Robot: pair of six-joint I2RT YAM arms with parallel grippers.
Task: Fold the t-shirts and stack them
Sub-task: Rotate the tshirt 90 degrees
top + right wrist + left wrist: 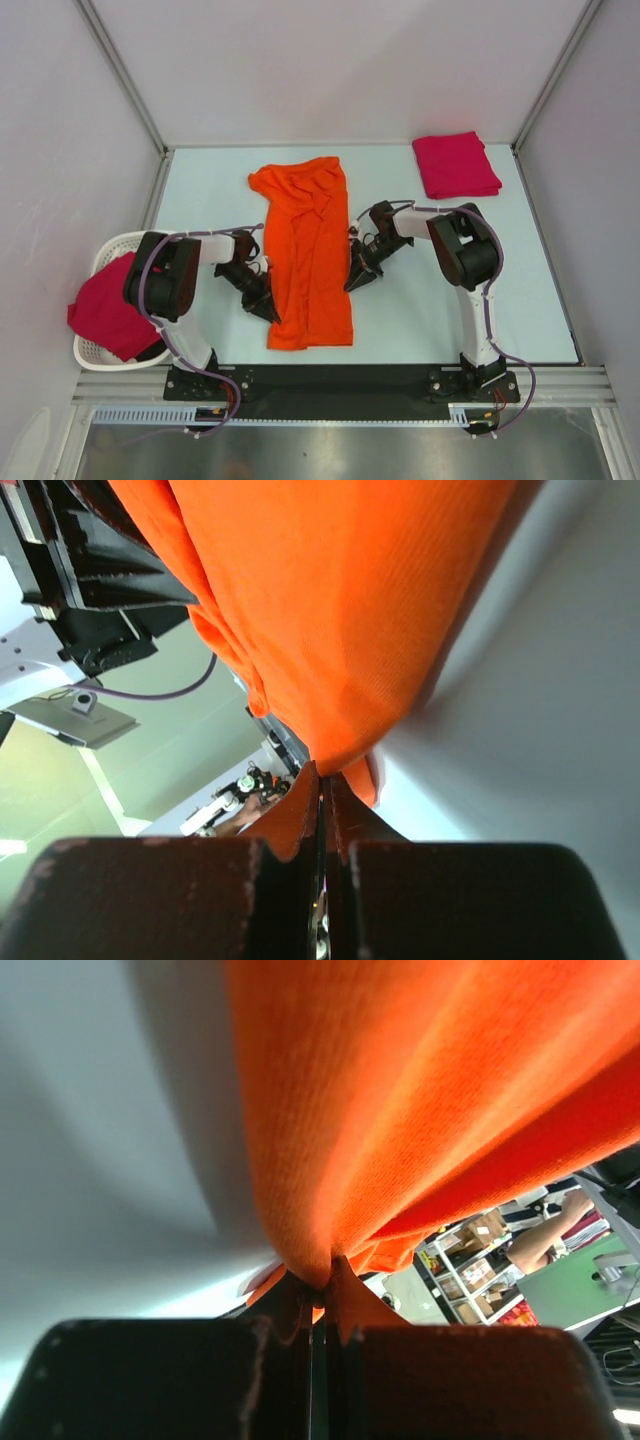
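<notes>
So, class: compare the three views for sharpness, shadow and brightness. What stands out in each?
Top view: evenly lit and sharp, the orange shirt casting little shadow. Left wrist view: weave crisp up close, table blurred, with a broad grey shadow beside the cloth. Right wrist view: shirt bright, background dim and greenish, fingers dark.

Three soft cotton shirts were counted: one bright orange t-shirt [305,250] and two crimson-pink ones, namely one folded crimson-pink t-shirt [456,165] and one crumpled crimson-pink t-shirt [105,305]. There was one white slatted plastic basket [118,241], one pale blue table [420,320], and two black-and-white robot arms: left arm [165,275] and right arm [462,250].
</notes>
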